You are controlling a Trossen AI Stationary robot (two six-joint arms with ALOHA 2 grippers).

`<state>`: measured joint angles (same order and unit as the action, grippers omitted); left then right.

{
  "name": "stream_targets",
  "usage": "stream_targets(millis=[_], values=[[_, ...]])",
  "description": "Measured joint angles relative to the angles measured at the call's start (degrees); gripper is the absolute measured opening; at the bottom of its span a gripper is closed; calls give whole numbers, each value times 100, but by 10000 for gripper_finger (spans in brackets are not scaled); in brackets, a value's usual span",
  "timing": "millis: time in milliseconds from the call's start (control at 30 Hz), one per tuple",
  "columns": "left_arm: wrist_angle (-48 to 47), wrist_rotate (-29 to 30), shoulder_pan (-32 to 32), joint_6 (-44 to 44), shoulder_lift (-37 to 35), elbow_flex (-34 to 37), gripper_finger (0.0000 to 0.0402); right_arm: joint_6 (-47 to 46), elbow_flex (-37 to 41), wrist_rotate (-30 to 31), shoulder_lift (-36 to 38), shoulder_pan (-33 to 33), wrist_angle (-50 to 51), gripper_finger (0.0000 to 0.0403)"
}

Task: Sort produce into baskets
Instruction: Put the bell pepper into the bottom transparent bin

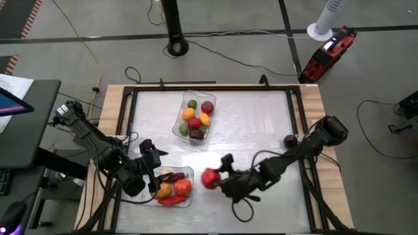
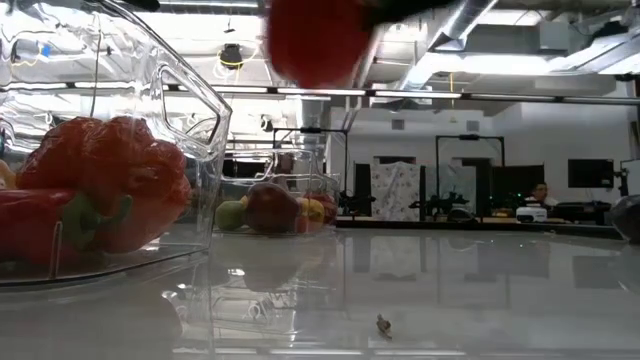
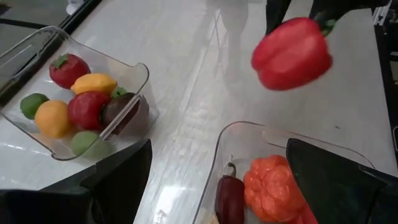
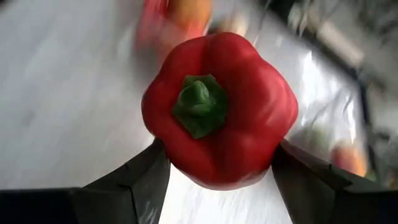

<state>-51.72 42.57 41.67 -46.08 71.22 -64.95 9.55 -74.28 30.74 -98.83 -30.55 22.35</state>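
My right gripper (image 1: pixel 219 175) is shut on a red bell pepper (image 1: pixel 210 178), held above the table just right of the near clear basket (image 1: pixel 188 171). That basket holds an orange piece, red pieces and a dark purple one. The far clear basket (image 1: pixel 194 98) holds several red, orange, yellow and green pieces. My left gripper (image 1: pixel 155 171) is open over the near basket's left part, empty. My right gripper pinches the red pepper's two opposite sides (image 4: pixel 163 148) between its two fingers. The green stem end (image 4: pixel 199 106) faces the wrist. The fingers come from the table's right, roughly level. The pepper is lifted clear of the table (image 3: pixel 292 53).
A small dark object (image 1: pixel 290 140) lies near the table's right edge. The raised table frame (image 1: pixel 209 88) runs round the white surface. Bare table lies between the two baskets and to the right of them.
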Motion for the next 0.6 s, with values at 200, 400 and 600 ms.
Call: stream_targets(millis=[200,400,600], values=[[2,83,0,-5,0,0,359,632,-2,-675,-88,495,-1874,284],[-2,229,0,-2,2,-2,359,578,-19,-1556,-693,889,-3199,285],[-26,157,0,-11,4,-7,359,549,-485,-1880,-1218,1090,-2651,318]])
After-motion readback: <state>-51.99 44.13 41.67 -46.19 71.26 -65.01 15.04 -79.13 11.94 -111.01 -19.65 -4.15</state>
